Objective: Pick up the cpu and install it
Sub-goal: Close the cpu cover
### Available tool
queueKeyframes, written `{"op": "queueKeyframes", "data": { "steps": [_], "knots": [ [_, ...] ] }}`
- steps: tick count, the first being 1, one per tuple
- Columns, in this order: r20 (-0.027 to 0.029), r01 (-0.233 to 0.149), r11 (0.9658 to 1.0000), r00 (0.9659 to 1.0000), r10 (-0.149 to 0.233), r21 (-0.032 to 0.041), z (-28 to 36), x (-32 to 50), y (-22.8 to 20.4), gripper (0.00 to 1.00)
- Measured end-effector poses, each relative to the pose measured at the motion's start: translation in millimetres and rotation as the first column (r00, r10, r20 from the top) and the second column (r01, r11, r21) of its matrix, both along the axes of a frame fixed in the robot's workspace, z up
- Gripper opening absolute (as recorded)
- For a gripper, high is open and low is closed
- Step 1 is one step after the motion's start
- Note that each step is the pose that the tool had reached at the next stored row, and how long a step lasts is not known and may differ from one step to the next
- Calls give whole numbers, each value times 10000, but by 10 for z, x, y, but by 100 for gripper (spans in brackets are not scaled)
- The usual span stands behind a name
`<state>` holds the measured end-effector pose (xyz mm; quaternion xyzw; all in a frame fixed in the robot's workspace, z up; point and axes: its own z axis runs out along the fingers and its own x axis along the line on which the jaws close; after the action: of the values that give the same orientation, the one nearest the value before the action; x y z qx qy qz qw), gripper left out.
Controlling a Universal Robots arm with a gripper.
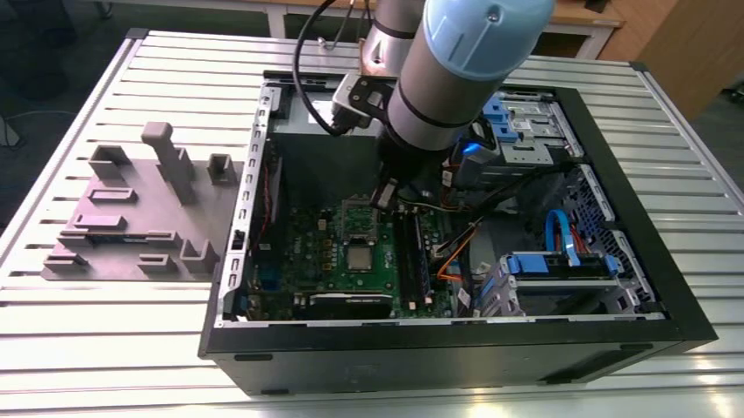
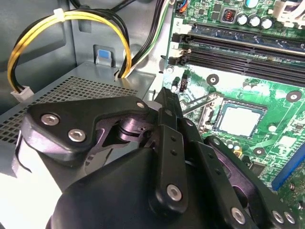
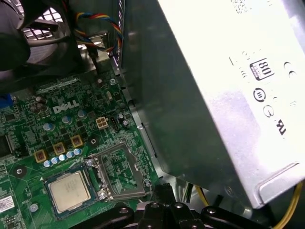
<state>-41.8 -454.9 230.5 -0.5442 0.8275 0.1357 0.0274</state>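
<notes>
The cpu lies flat in its socket on the green motherboard; its silvery top shows in both wrist views. The socket's metal load plate is swung open beside it, and a thin metal lever sticks up at the socket's edge. My gripper hangs inside the computer case, just above the board at the far side of the socket and apart from the cpu. Its black fingers meet at a narrow tip with nothing between them.
The large grey power supply with its white label stands close beside the gripper. Yellow and black cables loop over it. Black memory slots, blue drive cages and a fan crowd the case. A grey fixture sits on the table at the exterior view's left.
</notes>
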Motion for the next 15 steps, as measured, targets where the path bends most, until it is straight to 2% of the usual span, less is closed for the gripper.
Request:
{"op": "queueKeyframes", "data": {
  "steps": [4, 15],
  "knots": [
    [1, 0, 10000, 10000, 0, -6, 27, -2, 0, 10],
    [-1, 0, 10000, 10000, 0, -13, 54, -31, 0, 10]
  ]
}}
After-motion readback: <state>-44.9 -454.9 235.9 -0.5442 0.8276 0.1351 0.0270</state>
